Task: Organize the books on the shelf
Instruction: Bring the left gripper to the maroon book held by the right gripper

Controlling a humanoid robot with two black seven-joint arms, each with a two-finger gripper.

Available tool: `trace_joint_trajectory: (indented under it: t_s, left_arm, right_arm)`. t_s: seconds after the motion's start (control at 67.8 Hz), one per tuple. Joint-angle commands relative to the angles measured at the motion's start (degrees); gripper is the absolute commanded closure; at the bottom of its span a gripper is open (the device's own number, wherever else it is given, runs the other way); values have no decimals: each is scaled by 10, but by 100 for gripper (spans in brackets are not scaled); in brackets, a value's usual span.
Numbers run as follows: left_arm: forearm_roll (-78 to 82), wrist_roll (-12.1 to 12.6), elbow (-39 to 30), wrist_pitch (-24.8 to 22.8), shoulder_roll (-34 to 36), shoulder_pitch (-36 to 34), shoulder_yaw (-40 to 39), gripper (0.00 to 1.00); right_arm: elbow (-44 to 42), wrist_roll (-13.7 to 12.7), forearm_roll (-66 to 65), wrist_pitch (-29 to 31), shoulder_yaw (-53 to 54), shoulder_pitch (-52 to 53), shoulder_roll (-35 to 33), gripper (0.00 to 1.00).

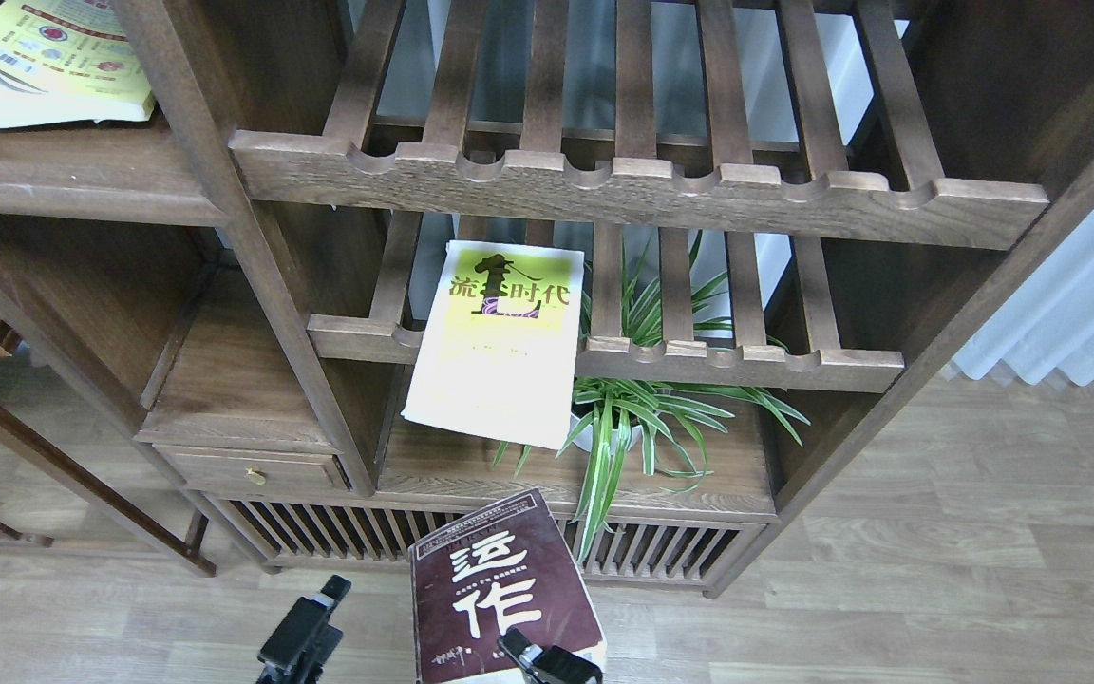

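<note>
The thick maroon book (499,594) with big white characters is low in the middle, in front of the cabinet. My right gripper (520,652) is shut on its near edge. My left gripper (319,608) is just left of the book, apart from it and empty; it is dark and its fingers cannot be told apart. The yellow-green-and-white book (499,342) leans tilted against the lower slatted rack (746,366). A yellow illustrated book (53,62) lies flat on the solid shelf (63,180) at the top left; no "300" is legible on it.
A spider plant (632,418) in a white pot stands on the low board right of the leaning book. A second slatted rack (642,185) juts out above. A small drawer (257,470) and slatted cabinet doors (357,532) sit below. Wooden floor lies to the right.
</note>
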Motion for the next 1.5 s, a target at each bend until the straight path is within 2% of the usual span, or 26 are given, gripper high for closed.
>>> trace_joint_trajectory:
  t_s: [0.0,0.398,0.561,0.929,1.047,1.21,1.49]
  left_arm:
    - [0,0,2,0,-6,-14,3,5]
    - [-1,-2,38,0,-27,-46,54,7]
    - [0,-1,70,0,-48,-62,55,7]
    - [0,-1,93,0,-85,-85,63,8]
    - [-1,-7,115,0,-85,-91,64,13]
    - [-2,-8,120,0,-85,-92,63,27]
    - [-3,-9,120,0,-85,-93,64,34]
  right_arm:
    - [1,-9,-3,0,-38,-2,0,95]
    - [5,-10,-5,0,-38,-5,0,95]
    - [9,-11,-5,0,-39,-8,0,95]
    - [10,-11,-22,0,-48,-14,0,95]
    - [10,-11,-23,0,-52,-14,0,95]
    - [10,-11,-23,0,-55,-14,-1,95]
    - [10,-11,-27,0,-61,-23,-7,95]
